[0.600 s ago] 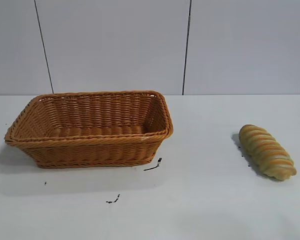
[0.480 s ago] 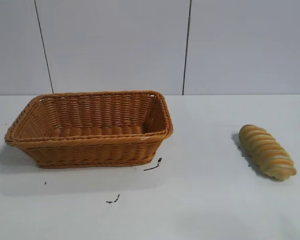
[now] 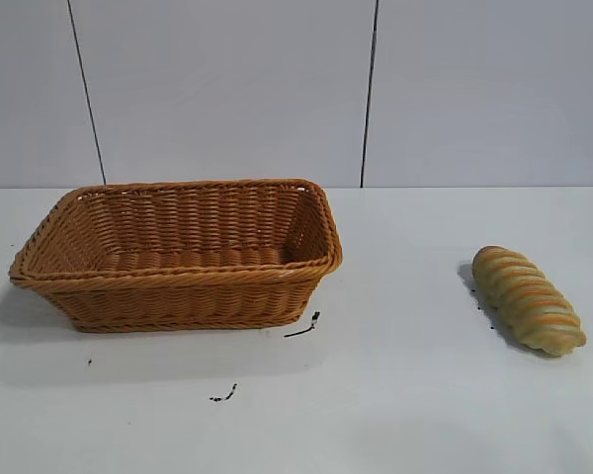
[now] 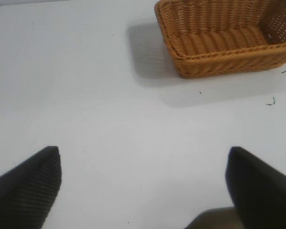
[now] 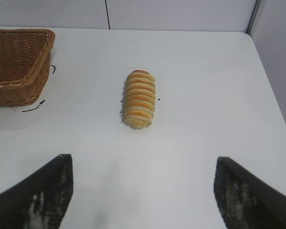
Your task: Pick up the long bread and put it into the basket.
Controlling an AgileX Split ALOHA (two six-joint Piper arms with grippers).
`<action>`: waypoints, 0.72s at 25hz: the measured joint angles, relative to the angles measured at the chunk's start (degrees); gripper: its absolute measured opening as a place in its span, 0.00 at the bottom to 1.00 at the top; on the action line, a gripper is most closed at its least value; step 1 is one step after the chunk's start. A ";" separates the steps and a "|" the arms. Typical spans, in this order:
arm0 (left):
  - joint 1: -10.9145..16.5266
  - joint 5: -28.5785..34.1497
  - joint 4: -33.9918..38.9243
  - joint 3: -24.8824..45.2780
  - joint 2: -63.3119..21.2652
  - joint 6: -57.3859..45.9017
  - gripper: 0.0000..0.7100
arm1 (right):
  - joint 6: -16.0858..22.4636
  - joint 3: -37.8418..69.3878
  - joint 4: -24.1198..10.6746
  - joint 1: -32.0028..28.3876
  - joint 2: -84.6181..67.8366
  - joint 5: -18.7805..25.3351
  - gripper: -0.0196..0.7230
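The long bread, a golden-tan loaf with cream and orange ridges, lies on the white table at the right; it also shows in the right wrist view. The wicker basket stands at the left, with nothing in it; it also shows in the left wrist view and the right wrist view. My right gripper is open and holds nothing, over bare table short of the bread. My left gripper is open and holds nothing, over bare table well away from the basket. Neither arm shows in the exterior view.
Small black marks lie on the table in front of the basket. The table's right edge runs well to the right of the bread. A grey panelled wall stands behind the table.
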 joint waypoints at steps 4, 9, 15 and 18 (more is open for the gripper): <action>0.00 0.00 0.00 0.00 0.00 0.00 0.98 | -0.07 -2.67 0.00 0.00 10.48 -0.56 0.96; 0.00 0.00 0.00 0.00 0.00 0.00 0.98 | -0.53 -8.54 -0.28 0.00 27.26 -3.43 0.96; 0.00 0.00 0.00 0.00 0.00 0.00 0.98 | -1.30 -17.48 -1.28 0.00 49.91 -6.79 0.96; 0.00 0.00 0.00 0.00 0.00 0.00 0.98 | -1.93 -22.51 -1.40 0.00 61.97 -7.93 0.96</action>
